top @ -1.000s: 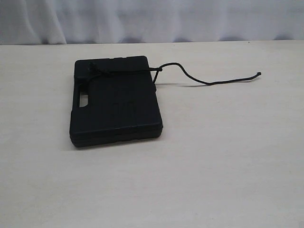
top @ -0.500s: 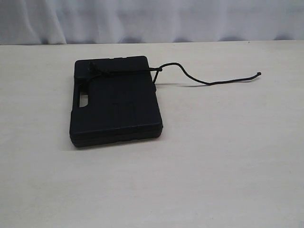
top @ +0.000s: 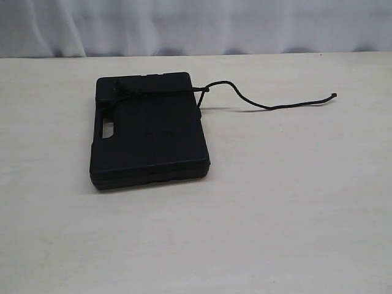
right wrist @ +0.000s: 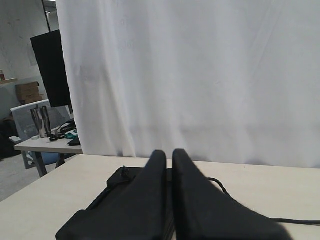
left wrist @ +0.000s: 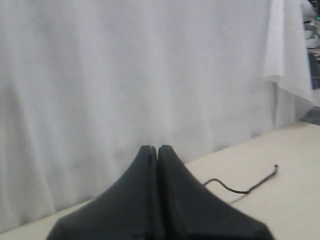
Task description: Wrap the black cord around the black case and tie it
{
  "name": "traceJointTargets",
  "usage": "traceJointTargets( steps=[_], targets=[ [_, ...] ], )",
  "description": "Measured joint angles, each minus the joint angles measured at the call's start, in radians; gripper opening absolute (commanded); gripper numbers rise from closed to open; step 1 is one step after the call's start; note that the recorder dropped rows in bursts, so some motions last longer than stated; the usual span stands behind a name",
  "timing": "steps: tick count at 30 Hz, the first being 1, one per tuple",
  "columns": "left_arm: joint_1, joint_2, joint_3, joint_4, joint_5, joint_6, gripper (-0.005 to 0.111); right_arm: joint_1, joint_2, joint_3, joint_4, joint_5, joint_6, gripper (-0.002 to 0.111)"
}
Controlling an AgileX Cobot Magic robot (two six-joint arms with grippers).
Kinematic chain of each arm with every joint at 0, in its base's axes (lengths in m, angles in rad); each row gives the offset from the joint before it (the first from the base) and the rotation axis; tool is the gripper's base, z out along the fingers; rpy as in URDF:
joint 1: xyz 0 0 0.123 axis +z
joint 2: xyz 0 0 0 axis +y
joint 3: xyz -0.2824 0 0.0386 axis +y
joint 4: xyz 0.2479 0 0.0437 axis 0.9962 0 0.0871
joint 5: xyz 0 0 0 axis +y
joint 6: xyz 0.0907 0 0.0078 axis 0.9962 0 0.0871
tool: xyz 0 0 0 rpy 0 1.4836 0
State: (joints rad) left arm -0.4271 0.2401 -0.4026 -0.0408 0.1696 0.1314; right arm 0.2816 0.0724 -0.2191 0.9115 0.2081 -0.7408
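The black case [top: 150,131] lies flat toward the far edge of the bench [top: 294,214], the black cord [top: 269,108] crossing its far end (knot at one corner). Limp, light cord: probably best pinched near its loose tail. Left tool [left wrist: 157,148] and right tool [right wrist: 169,152] sit clenched, empty.

On the table [top: 294,214], left of centre: the black case [top: 150,131], flat. As for the black cord [top: 269,108] — crosses the case's far end, leaves by its right edge, trails rightward over the table (loose end well apart from the case).
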Motion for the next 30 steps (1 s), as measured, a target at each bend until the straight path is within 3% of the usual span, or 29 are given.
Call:
traceJointTargets(
  steps=[9,11,20,30],
  targets=[
    [0.297,-0.222,0.164,-0.051,-0.085,0.000,0.000,0.000,0.000,0.000,0.000,0.000,0.000,0.004],
    [0.338,-0.230,0.207,-0.055,-0.101,0.000,0.000,0.000,0.000,0.000,0.000,0.000,0.000,0.004],
    [0.358,-0.230,0.391,-0.045,-0.186,0.000,0.000,0.000,-0.004,0.000,0.000,0.002,0.000,0.004],
    [0.358,-0.230,0.400,0.050,-0.124,-0.019,0.000,0.000,-0.004,0.000,0.000,0.002,0.000,0.004]
  ],
)
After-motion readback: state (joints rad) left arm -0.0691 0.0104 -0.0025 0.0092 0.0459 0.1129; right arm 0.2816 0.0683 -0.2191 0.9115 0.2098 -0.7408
